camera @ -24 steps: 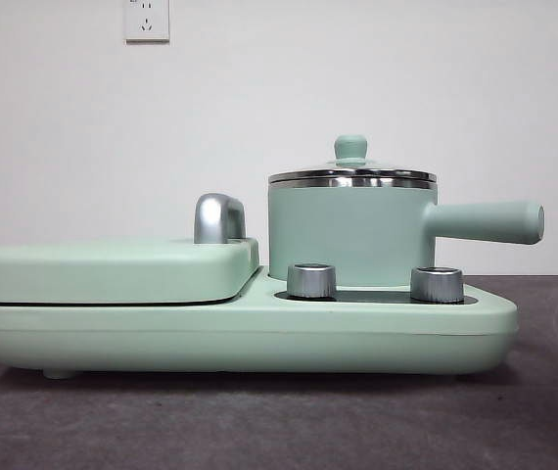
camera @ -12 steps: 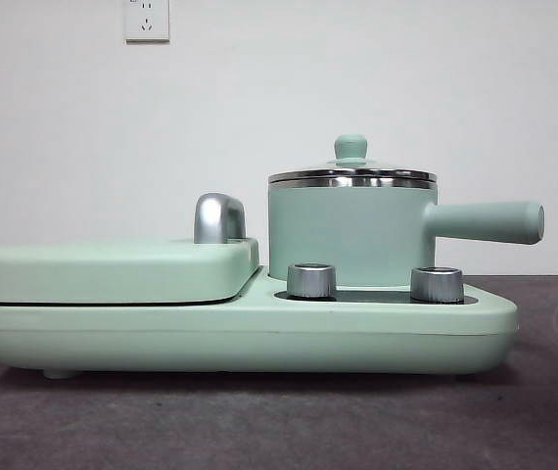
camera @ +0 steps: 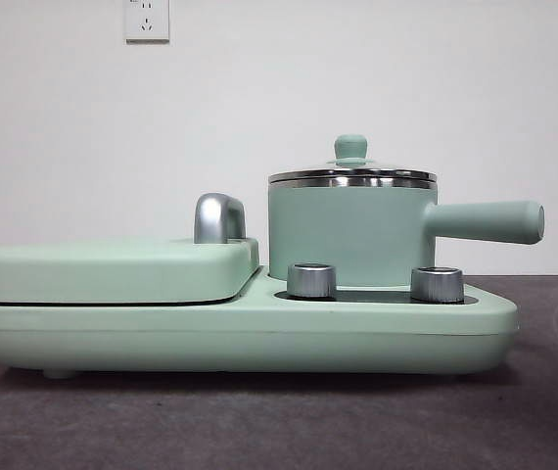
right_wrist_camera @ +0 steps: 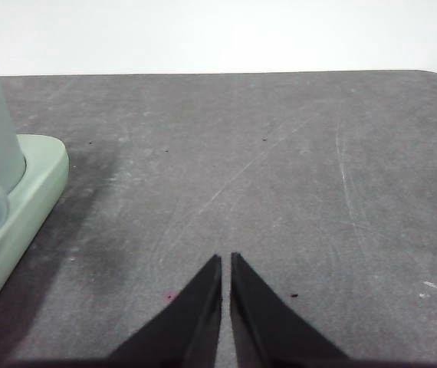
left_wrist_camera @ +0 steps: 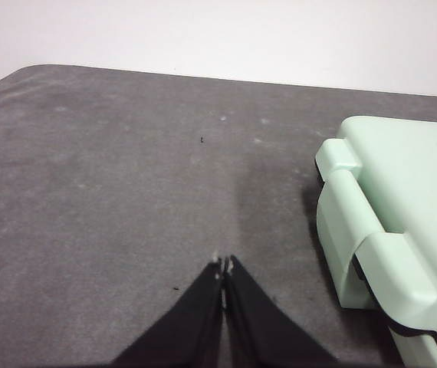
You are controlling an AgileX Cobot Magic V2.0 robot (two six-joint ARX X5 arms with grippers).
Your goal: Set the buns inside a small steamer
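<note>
Nothing is moving since a second ago, the front view is looking identical. Nearest in it, bare grey table (camera: 259, 431), then the mint cooker base (camera: 240, 338) with two steel knobs (camera: 311, 280), the flat griddle lid (camera: 113, 269), and the steamer (camera: 349, 235) sitting on the right half with its glass lid (camera: 350, 166) on.

Both arms are waiting off to the sides. The left gripper (left_wrist_camera: 223, 267) is hovering over table beside the cooker's hinge end, jaws pinched together, empty. The right gripper (right_wrist_camera: 226, 262) is hovering near the steamer end, jaws nearly touching, also empty.

So the task isn't looking started: lid on, nothing grabbed. The buns aren't showing in any view, maybe behind the cooker or already inside, I can't tell.
</note>
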